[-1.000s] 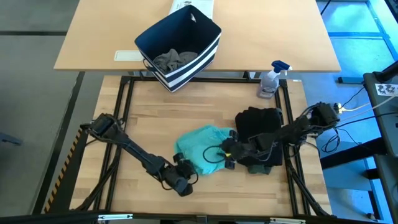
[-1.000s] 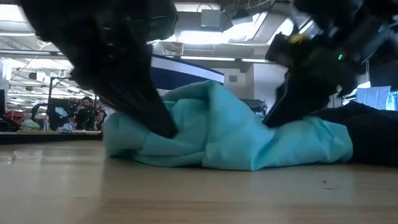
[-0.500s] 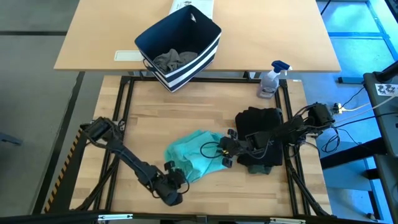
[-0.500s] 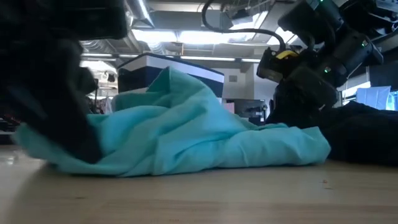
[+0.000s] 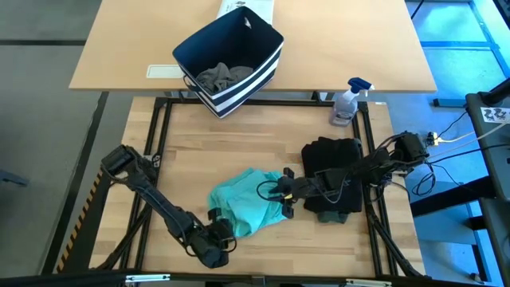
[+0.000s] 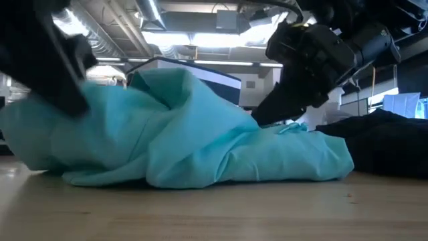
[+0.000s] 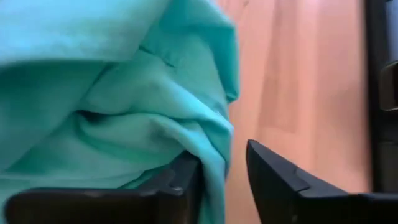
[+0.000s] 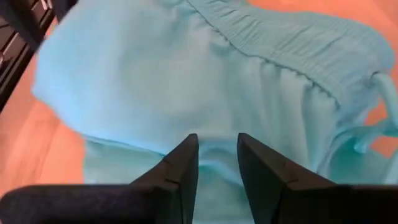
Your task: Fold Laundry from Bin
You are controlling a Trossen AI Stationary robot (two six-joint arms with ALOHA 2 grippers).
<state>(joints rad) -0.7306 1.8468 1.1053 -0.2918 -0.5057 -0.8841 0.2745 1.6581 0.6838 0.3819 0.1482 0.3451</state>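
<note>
Both tools (image 5: 280,196) low at teal piece (image 5: 243,207)

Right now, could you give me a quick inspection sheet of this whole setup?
Surface: wooden table, bare around the clothes.
Job's things: teal garment crumpled in the middle; black garment folded beside it; navy bin holding grey laundry.
Clutter: spray bottle; white box behind the bin.
Grippers: left gripper at the teal garment's near edge, its fingers partly open; right gripper on its far side.
Cables: loops along the right arm.
Surroundings: ceiling lights, equipment.
</note>
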